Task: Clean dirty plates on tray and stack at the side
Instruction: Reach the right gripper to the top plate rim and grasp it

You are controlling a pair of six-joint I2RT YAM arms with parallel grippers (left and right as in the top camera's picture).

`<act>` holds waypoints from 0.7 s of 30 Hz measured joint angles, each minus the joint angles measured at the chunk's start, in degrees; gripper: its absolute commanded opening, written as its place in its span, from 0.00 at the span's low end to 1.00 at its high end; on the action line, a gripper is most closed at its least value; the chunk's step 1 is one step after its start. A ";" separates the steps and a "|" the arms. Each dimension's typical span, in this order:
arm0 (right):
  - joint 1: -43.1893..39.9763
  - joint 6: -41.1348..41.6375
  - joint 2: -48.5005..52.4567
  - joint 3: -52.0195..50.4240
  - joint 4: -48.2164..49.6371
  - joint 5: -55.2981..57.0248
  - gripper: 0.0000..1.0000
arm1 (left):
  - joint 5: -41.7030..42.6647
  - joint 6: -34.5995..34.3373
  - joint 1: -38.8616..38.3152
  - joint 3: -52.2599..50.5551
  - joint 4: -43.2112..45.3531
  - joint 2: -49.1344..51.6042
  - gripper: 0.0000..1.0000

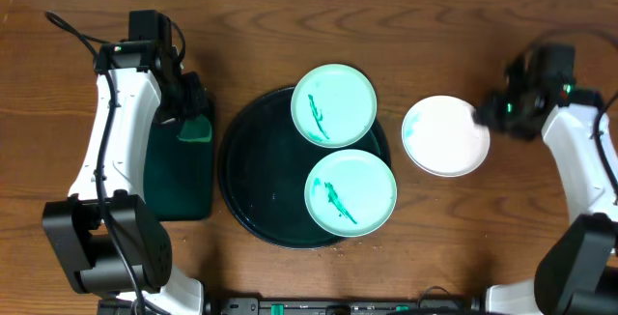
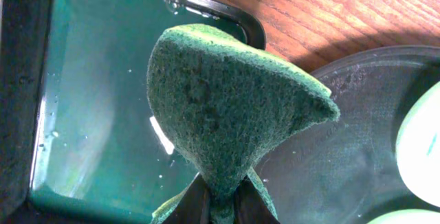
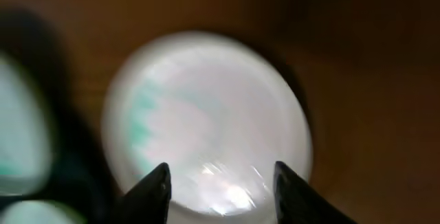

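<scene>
Two mint-turquoise plates with green scribble smears sit on the large round black tray (image 1: 251, 175): one at the back (image 1: 334, 104), one at the front (image 1: 351, 191). A white plate (image 1: 445, 136) lies on the table right of the tray; it also shows in the right wrist view (image 3: 206, 114), blurred. My right gripper (image 1: 483, 112) is open at the white plate's right edge, its fingertips (image 3: 220, 179) over the plate and empty. My left gripper (image 1: 193, 122) is shut on a green sponge (image 2: 227, 107), held over the rectangular dark green tray (image 2: 103, 114).
The rectangular dark green tray (image 1: 179, 175) lies left of the black tray and holds a film of water. The black tray's rim (image 2: 357, 66) shows at the right of the left wrist view. Wooden tabletop (image 1: 502, 228) surrounds everything.
</scene>
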 measured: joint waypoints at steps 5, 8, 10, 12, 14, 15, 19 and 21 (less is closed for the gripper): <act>8.85 -1.77 1.46 12.44 -1.16 -2.58 0.50 | 0.02 0.00 0.00 0.00 -0.02 0.00 0.07; 13.92 -3.50 7.85 22.27 -3.91 -4.42 0.52 | 0.02 0.00 0.00 0.00 0.00 0.00 0.07; 16.52 -4.50 13.51 28.04 -6.36 -5.31 0.51 | 0.00 0.00 0.00 0.00 0.02 0.00 0.07; 18.47 -5.33 19.78 32.79 -8.37 -5.92 0.50 | 0.00 0.00 0.00 0.00 0.00 0.00 0.07; 19.65 -6.01 24.74 35.56 -9.46 -6.21 0.51 | 0.02 0.00 0.00 0.00 0.02 0.00 0.07; 20.09 -6.36 27.36 36.41 -9.90 -6.36 0.53 | 0.02 0.00 0.00 0.00 0.00 0.00 0.07; 20.44 -9.57 34.07 36.76 -12.11 -7.63 0.54 | 0.02 0.00 0.00 0.00 0.00 0.00 0.08; 20.46 -11.56 36.15 36.76 -12.76 -8.72 0.47 | 0.02 0.00 0.00 0.00 0.00 0.00 0.07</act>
